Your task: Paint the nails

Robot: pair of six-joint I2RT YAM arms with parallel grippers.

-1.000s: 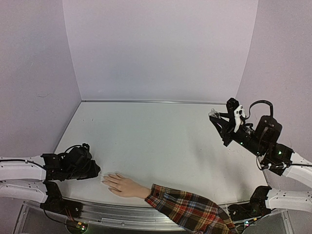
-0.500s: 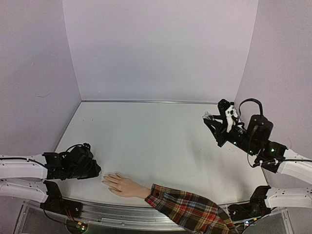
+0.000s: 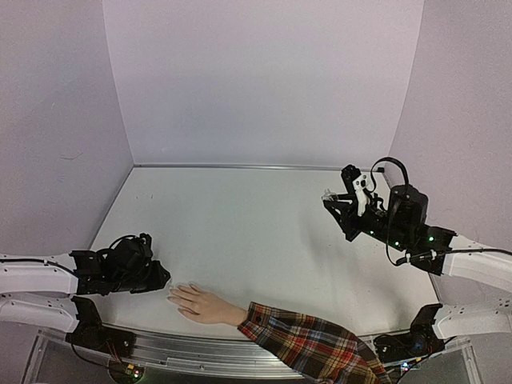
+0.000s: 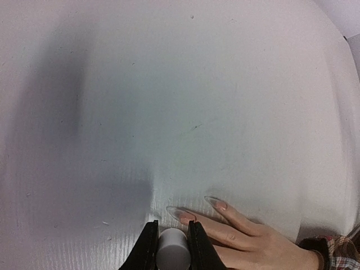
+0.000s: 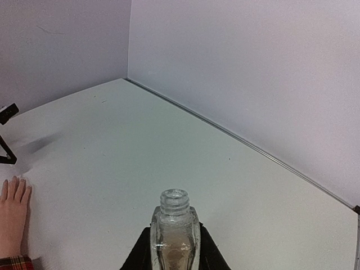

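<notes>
All 3 views share the mannequin hand [image 3: 204,305]: the top camera high above and behind it, the left wrist camera low, just beside it, the right wrist camera well apart.

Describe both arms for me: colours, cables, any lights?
Both arms have white tubular links, black joint housings and black fingers. The left arm also carries a black cable. The right arm carries a black cable looping over its wrist, a white part near its fingers, and small green lights on the black housing.
</notes>
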